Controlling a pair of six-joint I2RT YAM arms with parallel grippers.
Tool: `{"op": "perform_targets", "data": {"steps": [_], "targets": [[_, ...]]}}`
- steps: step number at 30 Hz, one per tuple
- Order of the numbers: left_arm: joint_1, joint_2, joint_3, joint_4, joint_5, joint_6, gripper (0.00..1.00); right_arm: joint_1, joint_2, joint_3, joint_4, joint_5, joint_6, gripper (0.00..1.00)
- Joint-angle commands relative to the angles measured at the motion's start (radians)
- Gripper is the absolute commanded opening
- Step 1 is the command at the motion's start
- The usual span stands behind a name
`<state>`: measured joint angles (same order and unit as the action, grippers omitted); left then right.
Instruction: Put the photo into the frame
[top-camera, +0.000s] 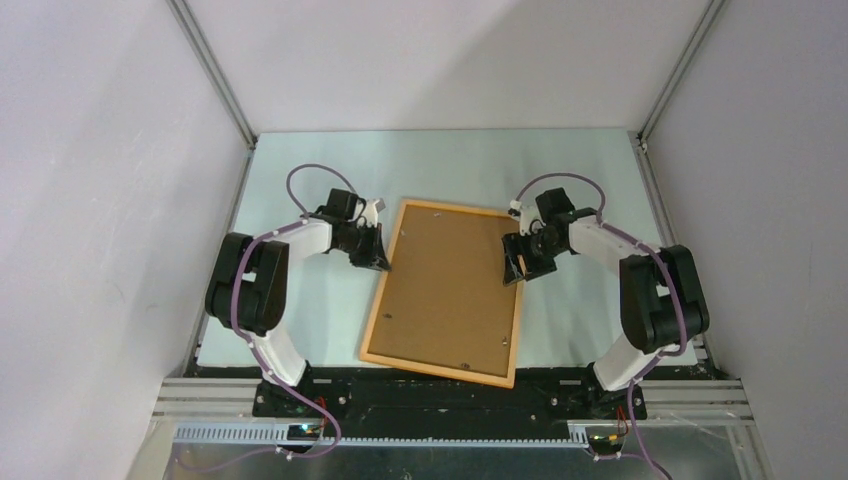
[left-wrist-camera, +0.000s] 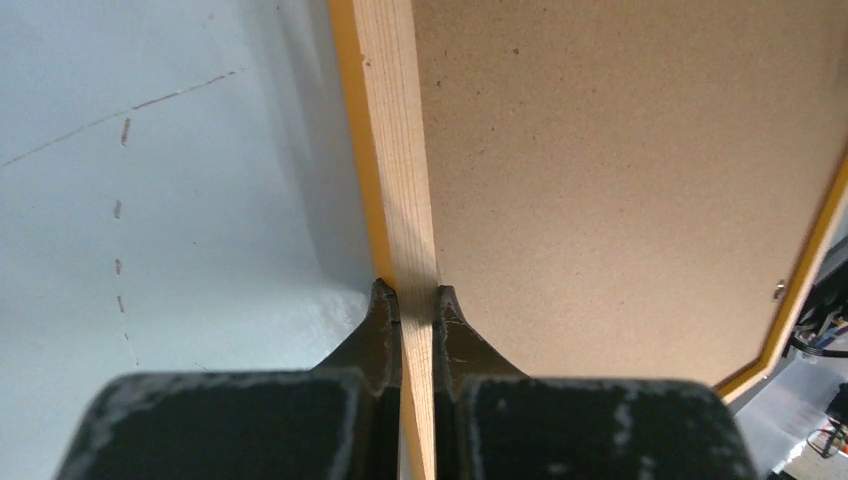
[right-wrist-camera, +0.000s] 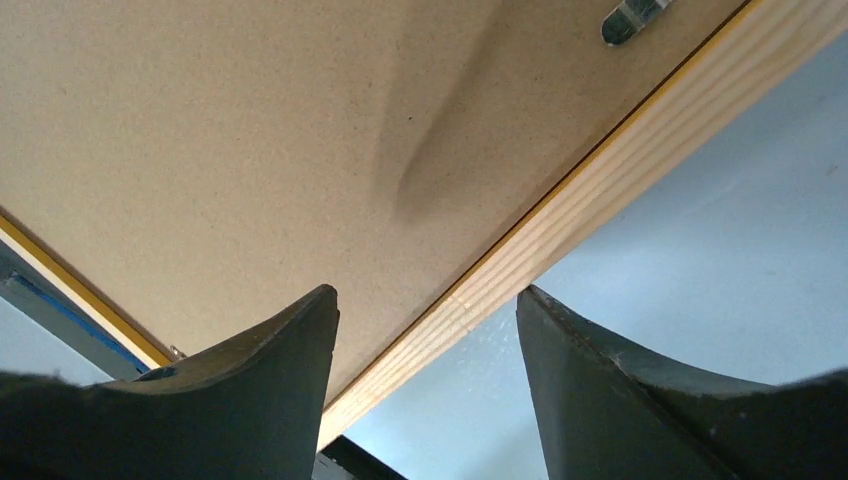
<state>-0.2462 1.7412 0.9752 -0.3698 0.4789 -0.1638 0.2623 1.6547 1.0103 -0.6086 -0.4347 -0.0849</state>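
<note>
The frame (top-camera: 374, 310), thin orange-tan wood, lies flat on the table with its back up. A brown backing board (top-camera: 450, 290) fills it. The photo is not visible in any view. My left gripper (top-camera: 378, 262) is shut on the frame's left rail near its middle; in the left wrist view the fingers (left-wrist-camera: 380, 320) pinch the pale wooden rail (left-wrist-camera: 395, 150). My right gripper (top-camera: 517, 270) is open at the frame's right rail. In the right wrist view its jaws (right-wrist-camera: 425, 300) straddle the rail (right-wrist-camera: 620, 150), one finger over the board (right-wrist-camera: 250, 120), one over the table.
The pale blue-green table (top-camera: 300, 330) is enclosed by white walls on the left, right and back. The frame's near edge lies close to the table's front edge and the black base rail (top-camera: 440, 395). A metal retaining tab (right-wrist-camera: 632, 15) sits on the board.
</note>
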Motion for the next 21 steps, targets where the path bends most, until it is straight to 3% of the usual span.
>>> {"op": "perform_targets", "data": {"steps": [1,11,21], "targets": [[0.011,0.005,-0.026,-0.041,0.139,0.035,0.00,-0.008,-0.056,-0.012,0.022,0.015,-0.028,0.69],[0.054,-0.024,-0.042,-0.026,0.145,0.029,0.00,-0.124,0.093,0.140,0.069,0.016,0.056,0.67],[0.053,-0.018,-0.038,-0.019,0.145,0.024,0.00,-0.119,0.220,0.256,0.076,0.062,0.104,0.62]]}}
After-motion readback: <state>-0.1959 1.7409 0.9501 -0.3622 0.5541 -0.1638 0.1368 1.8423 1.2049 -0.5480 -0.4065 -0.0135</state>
